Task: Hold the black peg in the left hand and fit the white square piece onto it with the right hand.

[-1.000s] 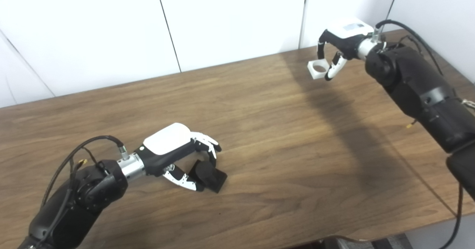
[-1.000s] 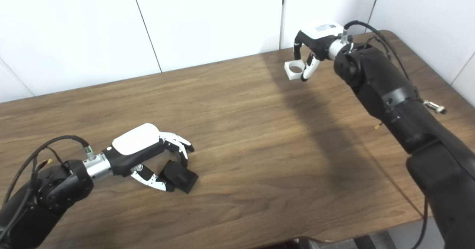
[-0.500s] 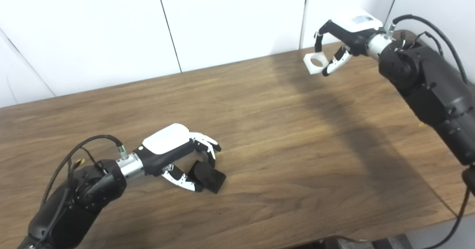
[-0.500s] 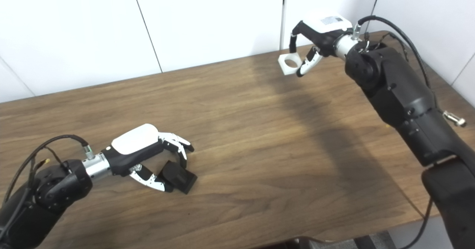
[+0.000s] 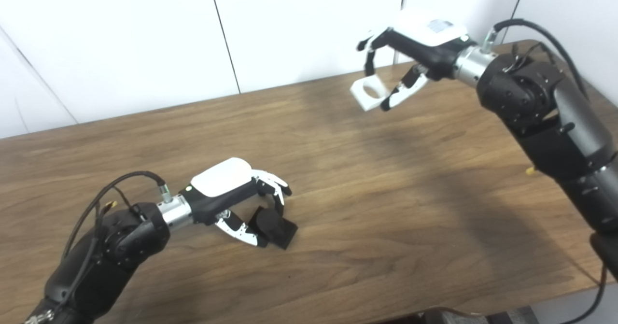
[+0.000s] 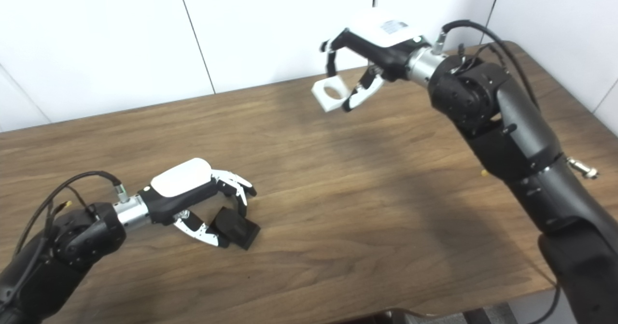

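Observation:
The black peg [image 5: 273,228], a round stub on a square base, lies on the wooden table [image 5: 386,179] at the front left. My left hand [image 5: 231,193] is low over it, fingers and thumb curled around it and touching it; the peg rests on the table. My right hand [image 5: 410,49] is raised above the back of the table and is shut on the white square piece [image 5: 368,92], which has a round hole through it. The piece hangs in the air, tilted. Both also show in the right eye view: peg [image 6: 235,227], white piece [image 6: 330,92].
White wall panels [image 5: 299,24] stand right behind the table's far edge. The table's right corner [image 6: 512,49] is near my right arm. Cables run along both forearms.
My right hand has lifted and carried the white piece leftward, toward the table's middle. My left hand stays around the peg. The camera has shifted slightly.

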You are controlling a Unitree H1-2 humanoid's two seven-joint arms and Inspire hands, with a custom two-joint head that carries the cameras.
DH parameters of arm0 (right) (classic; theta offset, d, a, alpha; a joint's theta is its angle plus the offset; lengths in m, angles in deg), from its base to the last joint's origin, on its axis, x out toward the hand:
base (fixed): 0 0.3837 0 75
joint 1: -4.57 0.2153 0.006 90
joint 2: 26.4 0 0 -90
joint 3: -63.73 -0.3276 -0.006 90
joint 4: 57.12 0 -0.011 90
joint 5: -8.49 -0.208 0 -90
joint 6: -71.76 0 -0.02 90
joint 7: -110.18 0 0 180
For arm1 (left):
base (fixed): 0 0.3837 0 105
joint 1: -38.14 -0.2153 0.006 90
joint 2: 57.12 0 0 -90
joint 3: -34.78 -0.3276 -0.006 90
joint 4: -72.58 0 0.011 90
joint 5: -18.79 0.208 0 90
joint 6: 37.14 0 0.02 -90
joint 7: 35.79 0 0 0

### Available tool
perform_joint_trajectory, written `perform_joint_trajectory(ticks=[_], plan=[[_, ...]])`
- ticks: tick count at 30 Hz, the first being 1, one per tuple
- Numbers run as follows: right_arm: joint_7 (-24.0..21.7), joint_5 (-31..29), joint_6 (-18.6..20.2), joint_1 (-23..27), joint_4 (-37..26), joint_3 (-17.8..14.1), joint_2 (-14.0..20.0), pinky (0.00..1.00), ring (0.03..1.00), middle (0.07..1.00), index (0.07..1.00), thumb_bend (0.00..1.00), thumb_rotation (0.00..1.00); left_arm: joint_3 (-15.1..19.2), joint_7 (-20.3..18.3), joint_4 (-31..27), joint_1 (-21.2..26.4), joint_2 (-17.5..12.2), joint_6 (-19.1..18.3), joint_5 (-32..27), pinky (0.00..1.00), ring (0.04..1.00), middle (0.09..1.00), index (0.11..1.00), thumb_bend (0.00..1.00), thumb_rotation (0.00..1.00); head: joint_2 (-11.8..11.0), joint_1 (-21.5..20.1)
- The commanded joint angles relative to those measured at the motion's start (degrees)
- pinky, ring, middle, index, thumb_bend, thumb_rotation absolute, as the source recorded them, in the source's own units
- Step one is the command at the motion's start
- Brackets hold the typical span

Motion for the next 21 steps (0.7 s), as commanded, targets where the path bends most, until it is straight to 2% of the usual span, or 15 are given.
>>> perform_joint_trajectory(ticks=[1, 6, 13, 17, 21], plan=[[-0.3, -1.3, 0.2, 1.6, -2.6, -1.6, 0.3, 0.76, 0.853, 0.793, 0.479, 0.52, 0.15, -2.1, -4.1, 3.8, -2.6, -0.2, -1.6, 3.7, 0.61, 0.751, 0.779, 0.490, 0.52, 0.07, 0.1, 0.2], [-2.5, -3.7, 0.8, 0.9, -6.1, -1.7, -0.8, 0.77, 0.879, 0.800, 0.479, 0.52, 0.15, -1.4, -4.4, 5.0, -2.8, 1.0, -2.0, 2.4, 0.64, 0.762, 0.780, 0.490, 0.52, 0.07, 0.7, 3.1], [-6.3, -3.0, 2.1, 1.1, -11.5, 0.0, -2.8, 0.72, 0.861, 0.802, 0.479, 0.52, 0.15, -0.9, -4.8, 5.8, -2.5, 2.4, -3.0, 2.4, 0.64, 0.763, 0.781, 0.491, 0.52, 0.08, 1.3, 5.5], [-8.0, -1.9, 4.1, 0.6, -14.3, 1.1, -4.9, 0.73, 0.859, 0.803, 0.479, 0.52, 0.15, -0.7, -4.6, 5.9, -2.4, 2.8, -2.7, 2.7, 0.63, 0.754, 0.779, 0.491, 0.52, 0.08, 1.6, 5.8], [-7.1, 2.3, 6.4, -2.3, -16.5, 2.7, -9.1, 0.72, 0.850, 0.802, 0.479, 0.52, 0.15, -0.6, -4.0, 4.7, -2.7, 2.8, -3.8, 4.8, 0.63, 0.756, 0.782, 0.491, 0.52, 0.08, 1.9, 6.1]])
